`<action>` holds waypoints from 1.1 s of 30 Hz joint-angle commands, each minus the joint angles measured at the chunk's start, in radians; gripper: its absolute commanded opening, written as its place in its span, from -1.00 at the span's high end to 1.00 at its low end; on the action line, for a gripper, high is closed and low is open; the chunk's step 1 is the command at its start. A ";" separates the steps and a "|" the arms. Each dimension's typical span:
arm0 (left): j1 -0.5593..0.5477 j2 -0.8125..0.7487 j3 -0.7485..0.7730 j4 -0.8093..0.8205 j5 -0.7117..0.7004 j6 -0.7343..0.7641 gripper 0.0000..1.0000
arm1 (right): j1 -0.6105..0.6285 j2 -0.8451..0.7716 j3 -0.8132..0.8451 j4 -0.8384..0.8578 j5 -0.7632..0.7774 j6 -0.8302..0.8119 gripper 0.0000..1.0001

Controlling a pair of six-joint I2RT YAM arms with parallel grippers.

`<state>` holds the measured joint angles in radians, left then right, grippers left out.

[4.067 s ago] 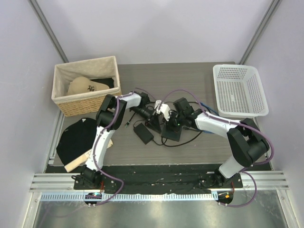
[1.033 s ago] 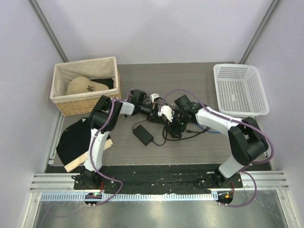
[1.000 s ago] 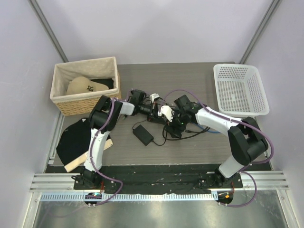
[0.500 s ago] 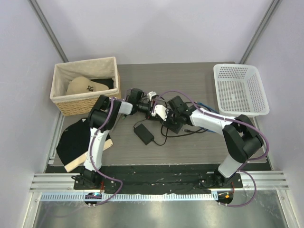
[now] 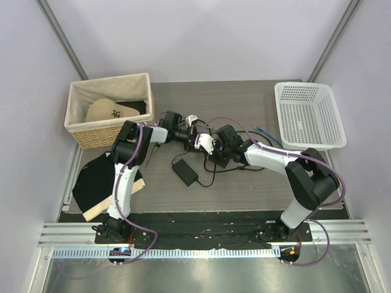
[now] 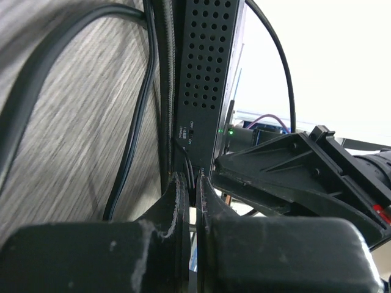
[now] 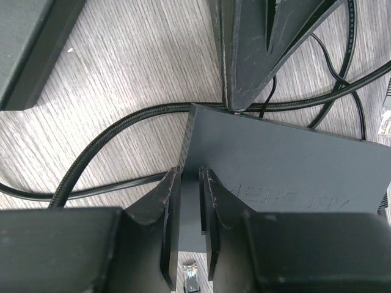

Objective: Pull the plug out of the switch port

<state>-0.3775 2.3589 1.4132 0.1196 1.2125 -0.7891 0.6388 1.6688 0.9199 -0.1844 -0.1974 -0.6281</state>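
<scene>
The right end effector (image 7: 190, 177) was nearly shut at the switch's edge, probably bracing it on the worktop (image 7: 122, 73). The left end effector (image 6: 191, 183), pinched together, sat at its vented edge; the plug was hidden, its black cable (image 5: 269, 136) trailing right.

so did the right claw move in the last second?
Yes. In the top view the right claw turned a little; it is at the switch's edge.
</scene>
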 commanded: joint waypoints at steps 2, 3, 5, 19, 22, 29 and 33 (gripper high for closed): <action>-0.012 -0.009 -0.020 -0.078 0.051 0.070 1.00 | 0.005 0.172 -0.099 -0.253 -0.003 0.070 0.57; -0.008 -0.024 -0.013 -0.095 0.068 0.092 1.00 | 0.005 0.174 -0.101 -0.256 -0.011 0.071 0.57; 0.037 -0.030 0.097 -0.211 0.072 0.161 1.00 | 0.005 0.170 -0.111 -0.256 -0.030 0.079 0.58; -0.044 -0.042 0.132 -0.787 -0.233 0.853 1.00 | 0.007 0.178 -0.108 -0.267 -0.039 0.079 0.61; -0.057 -0.113 0.044 -0.746 -0.312 0.993 1.00 | 0.007 0.184 -0.104 -0.268 -0.040 0.074 0.62; -0.037 -0.083 0.053 -0.586 -0.151 0.736 1.00 | 0.005 0.177 -0.108 -0.270 -0.045 0.071 0.62; -0.025 -0.026 0.128 -0.563 -0.004 0.503 1.00 | 0.005 0.169 -0.116 -0.260 -0.043 0.073 0.62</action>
<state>-0.3618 2.2448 1.4921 -0.4839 1.0756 -0.0322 0.6399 1.7081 0.9306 -0.1017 -0.2779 -0.5922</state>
